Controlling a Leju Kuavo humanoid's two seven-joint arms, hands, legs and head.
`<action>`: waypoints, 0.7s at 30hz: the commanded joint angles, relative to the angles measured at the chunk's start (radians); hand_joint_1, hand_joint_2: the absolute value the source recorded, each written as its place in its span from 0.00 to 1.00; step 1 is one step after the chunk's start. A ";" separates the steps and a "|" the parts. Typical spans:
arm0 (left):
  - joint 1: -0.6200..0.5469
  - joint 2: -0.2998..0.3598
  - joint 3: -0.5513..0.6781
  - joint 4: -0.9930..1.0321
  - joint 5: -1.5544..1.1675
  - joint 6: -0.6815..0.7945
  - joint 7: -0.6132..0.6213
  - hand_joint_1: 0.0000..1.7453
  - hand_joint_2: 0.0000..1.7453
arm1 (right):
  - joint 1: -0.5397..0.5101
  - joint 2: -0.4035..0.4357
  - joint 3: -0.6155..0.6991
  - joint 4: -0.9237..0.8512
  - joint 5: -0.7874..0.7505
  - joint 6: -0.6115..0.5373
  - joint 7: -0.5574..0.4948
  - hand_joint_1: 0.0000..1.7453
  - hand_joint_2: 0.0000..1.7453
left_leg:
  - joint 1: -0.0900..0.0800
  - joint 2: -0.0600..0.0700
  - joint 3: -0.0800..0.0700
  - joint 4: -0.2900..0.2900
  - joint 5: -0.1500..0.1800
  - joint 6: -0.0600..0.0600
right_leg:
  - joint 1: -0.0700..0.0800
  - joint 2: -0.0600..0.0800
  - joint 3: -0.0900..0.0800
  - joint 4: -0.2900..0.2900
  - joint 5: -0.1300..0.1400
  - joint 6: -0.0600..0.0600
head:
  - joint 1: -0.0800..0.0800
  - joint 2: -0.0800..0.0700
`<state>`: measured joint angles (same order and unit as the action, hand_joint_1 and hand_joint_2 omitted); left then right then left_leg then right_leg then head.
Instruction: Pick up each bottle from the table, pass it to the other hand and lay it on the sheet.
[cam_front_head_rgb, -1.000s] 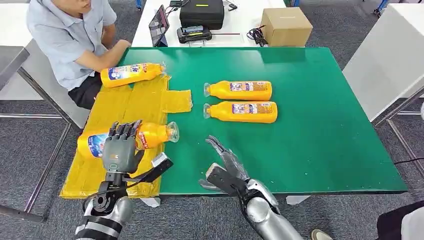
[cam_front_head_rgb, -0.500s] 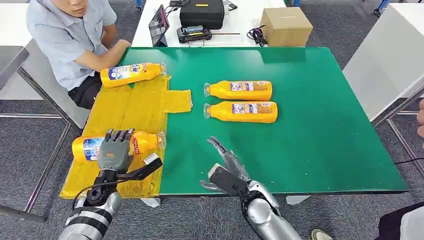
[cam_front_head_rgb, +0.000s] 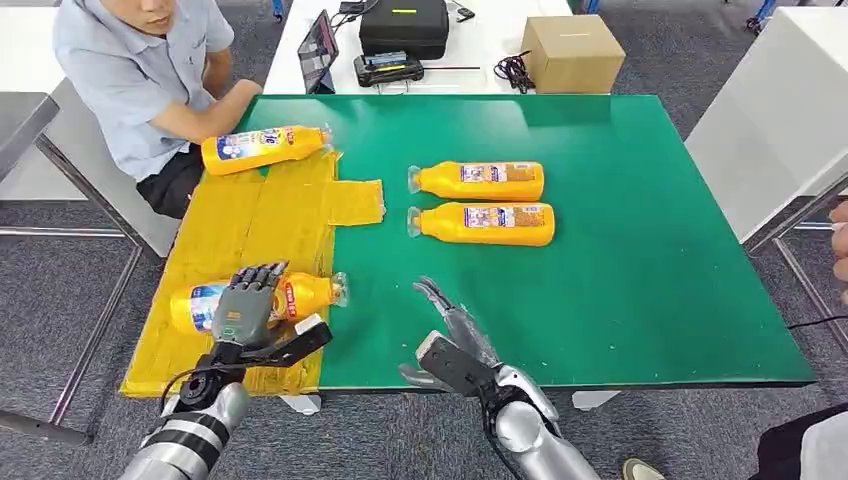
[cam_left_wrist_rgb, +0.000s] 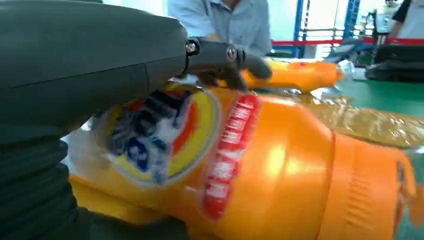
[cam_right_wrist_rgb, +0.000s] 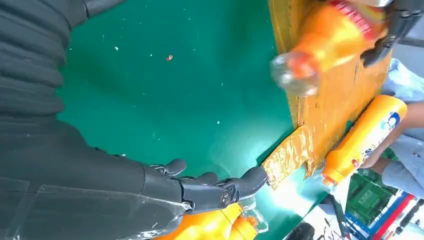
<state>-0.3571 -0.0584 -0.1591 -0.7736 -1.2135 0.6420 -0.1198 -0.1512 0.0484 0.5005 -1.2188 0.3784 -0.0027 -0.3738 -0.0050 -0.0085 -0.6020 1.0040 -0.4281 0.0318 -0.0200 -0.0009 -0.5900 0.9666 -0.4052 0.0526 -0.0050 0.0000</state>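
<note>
1. Green table (cam_front_head_rgb: 620, 250), yellow sheet (cam_front_head_rgb: 250, 215) along its left side.
2. Left robot hand (cam_front_head_rgb: 243, 310) gripping bottle (cam_front_head_rgb: 300, 295), now lowered back onto sheet; release next.
3. Right robot hand (cam_front_head_rgb: 450, 335) open, empty.

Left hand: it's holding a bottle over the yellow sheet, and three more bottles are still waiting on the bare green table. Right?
Not quite. The left hand does hold a bottle over the yellow sheet, but the head view shows two bottles on the bare green table; the third lies at the sheet's far end.
</note>
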 joint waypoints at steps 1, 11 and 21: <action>-0.048 0.008 -0.041 0.091 0.004 -0.013 -0.002 0.00 1.00 | -0.027 -0.007 0.007 0.026 -0.002 0.007 0.000 0.00 1.00 | 0.000 0.000 0.002 -0.001 -0.001 -0.001 | 0.000 0.000 0.002 0.000 -0.001 -0.001 | 0.000 0.000; -0.048 0.008 -0.041 0.091 0.004 -0.013 -0.002 0.00 1.00 | -0.027 -0.007 0.007 0.026 -0.002 0.007 0.000 0.00 1.00 | 0.001 0.001 0.003 0.000 -0.001 -0.001 | 0.001 0.000 0.003 0.000 -0.001 -0.002 | 0.000 0.000; -0.064 0.011 -0.051 0.134 0.035 -0.076 0.005 0.00 1.00 | -0.039 -0.005 -0.003 0.034 -0.007 0.009 -0.001 0.00 1.00 | 0.001 0.001 0.004 0.000 -0.001 -0.002 | 0.001 0.001 0.004 0.000 -0.001 -0.002 | 0.000 0.000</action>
<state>-0.3861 -0.0591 -0.1777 -0.7439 -1.1913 0.5925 -0.1225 -0.1526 0.0488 0.5005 -1.2188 0.3754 0.0027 -0.3738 -0.0050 -0.0092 -0.6016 1.0040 -0.4281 0.0318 -0.0200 -0.0012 -0.5890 0.9666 -0.4053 0.0526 -0.0050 0.0000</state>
